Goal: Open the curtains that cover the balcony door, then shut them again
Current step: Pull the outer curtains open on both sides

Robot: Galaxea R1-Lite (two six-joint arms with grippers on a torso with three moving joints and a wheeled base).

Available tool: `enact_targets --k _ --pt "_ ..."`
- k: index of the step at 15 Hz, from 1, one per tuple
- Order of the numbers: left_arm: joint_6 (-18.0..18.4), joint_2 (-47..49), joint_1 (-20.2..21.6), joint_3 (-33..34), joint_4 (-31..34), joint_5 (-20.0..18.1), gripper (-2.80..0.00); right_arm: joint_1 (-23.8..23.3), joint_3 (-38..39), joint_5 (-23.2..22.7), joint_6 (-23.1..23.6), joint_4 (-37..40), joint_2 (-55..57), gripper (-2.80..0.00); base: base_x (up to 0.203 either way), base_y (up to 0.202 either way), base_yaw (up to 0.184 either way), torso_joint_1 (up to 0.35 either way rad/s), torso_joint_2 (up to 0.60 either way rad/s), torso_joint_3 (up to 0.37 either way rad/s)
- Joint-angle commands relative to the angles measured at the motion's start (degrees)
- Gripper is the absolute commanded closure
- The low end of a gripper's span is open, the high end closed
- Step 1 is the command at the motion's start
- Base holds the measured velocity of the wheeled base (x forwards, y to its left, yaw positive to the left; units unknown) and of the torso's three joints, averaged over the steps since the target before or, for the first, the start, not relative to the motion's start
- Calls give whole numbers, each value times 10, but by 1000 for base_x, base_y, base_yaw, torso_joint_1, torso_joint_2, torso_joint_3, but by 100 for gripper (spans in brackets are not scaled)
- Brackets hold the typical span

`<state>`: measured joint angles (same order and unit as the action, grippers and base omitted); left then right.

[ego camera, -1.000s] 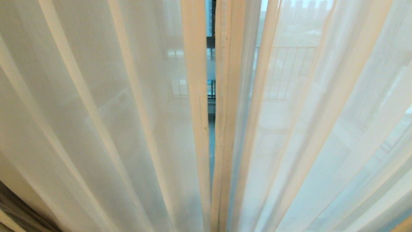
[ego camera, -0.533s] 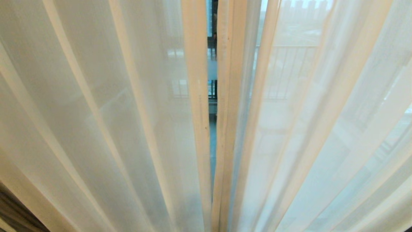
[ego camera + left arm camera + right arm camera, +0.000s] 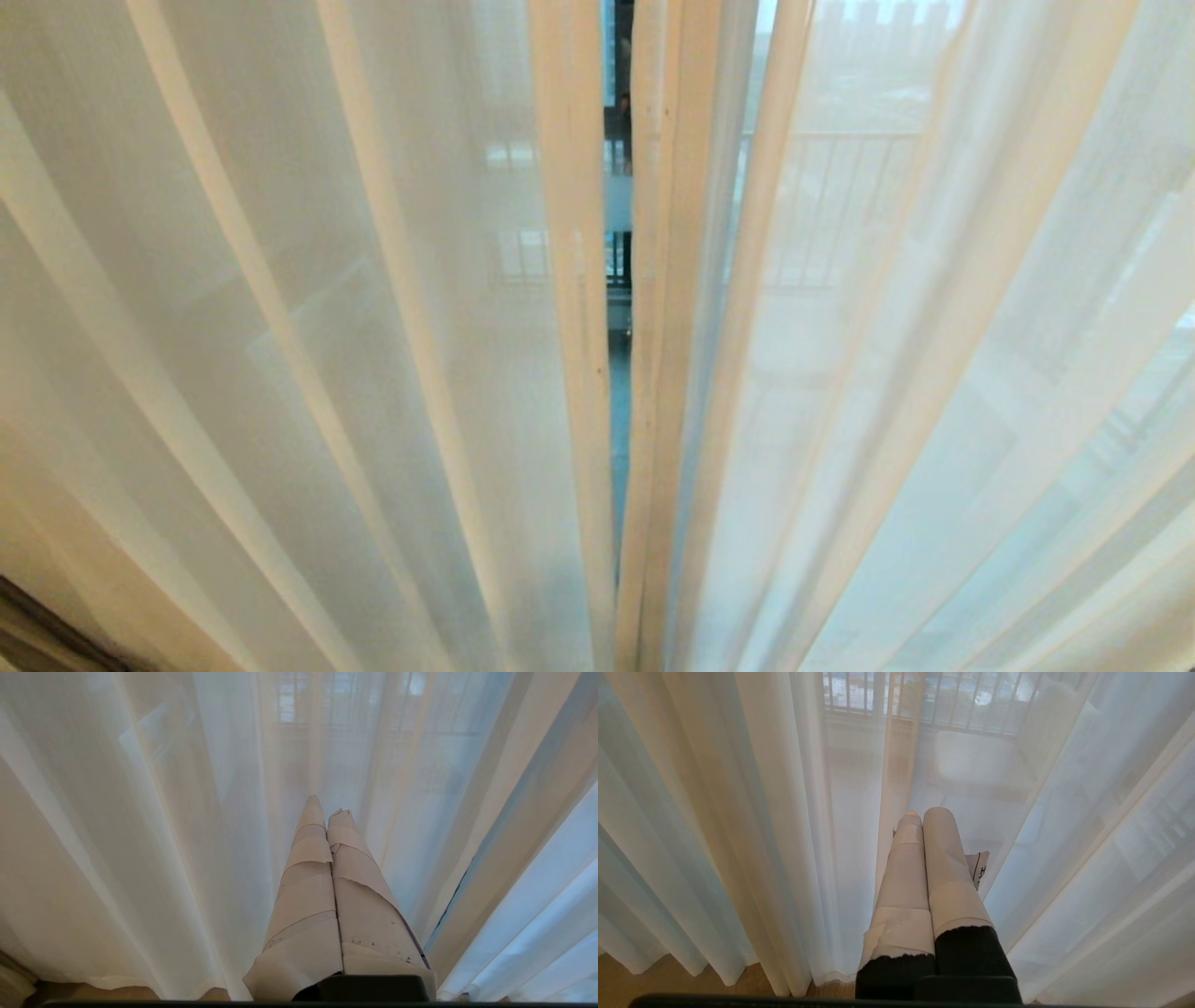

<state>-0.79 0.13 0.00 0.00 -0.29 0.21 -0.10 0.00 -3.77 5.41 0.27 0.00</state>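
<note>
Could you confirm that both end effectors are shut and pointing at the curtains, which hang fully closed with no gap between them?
Not quite: the head view shows a narrow gap between the curtains. The left end effector and right end effector are shut.

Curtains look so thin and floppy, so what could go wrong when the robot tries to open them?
The curtains are sheer and slippery, and both the left gripper and right gripper are shut with nothing held, so fabric might slide off when pushed. The gap between the panels is narrow, so a gripper may miss it and bunch the cloth. The hem hangs near the floor and might snag.
</note>
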Motion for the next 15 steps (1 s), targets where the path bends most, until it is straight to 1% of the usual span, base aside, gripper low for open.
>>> enact_targets --k 1,15 --pt "-1 -1 0 0 -1 0 0 0 0 0 0 0 0 0 0 0 0 0 0 0" --pt "2 -1 0 0 -1 0 0 0 0 -1 0 0 0 0 0 0 0 0 0 0"
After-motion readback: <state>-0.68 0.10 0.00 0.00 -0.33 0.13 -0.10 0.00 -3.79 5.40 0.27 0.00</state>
